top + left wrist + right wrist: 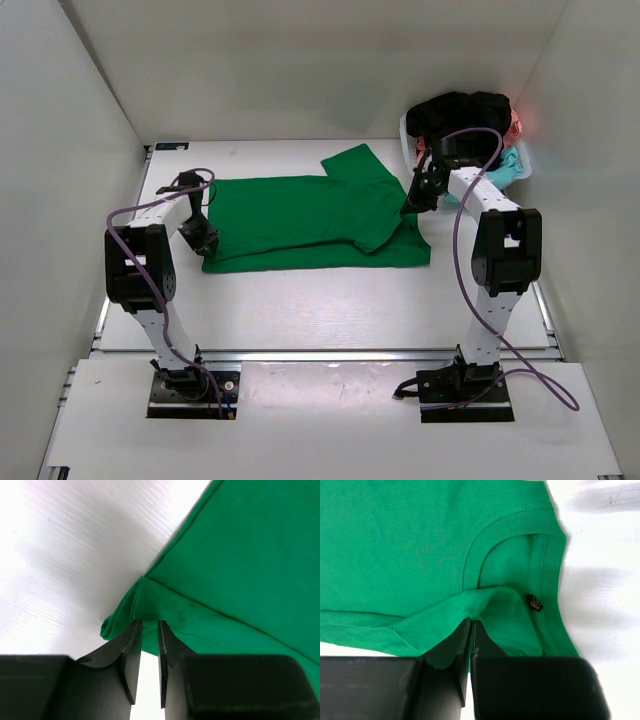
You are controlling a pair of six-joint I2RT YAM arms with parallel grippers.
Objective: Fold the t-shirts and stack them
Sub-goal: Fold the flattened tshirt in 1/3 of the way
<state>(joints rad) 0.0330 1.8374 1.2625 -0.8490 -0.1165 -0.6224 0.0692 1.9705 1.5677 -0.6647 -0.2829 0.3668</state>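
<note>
Two ends: green t-shirt (pixel 300 215) pinched by right gripper (pixel 471 623) nr collar (pixel 520 525); left gripper (pixel 149 625) slightly parted, hem (pixel 117 622) just ahead. Skew risked by one-sided pull.

**Occluded, cropped and illegible regions across the three views.**
In the top view the black t-shirt (pixel 465 112) covers most of the white basket (pixel 405 140). The pink t-shirt (pixel 516 125) and teal t-shirt (pixel 508 165) show only as slivers. Both wrist views crop the green t-shirt (pixel 420 545) at their edges. One fold of it masks part of the right gripper (pixel 471 622) fingertips, and the neck label (pixel 535 603) print is too small to read.
</note>
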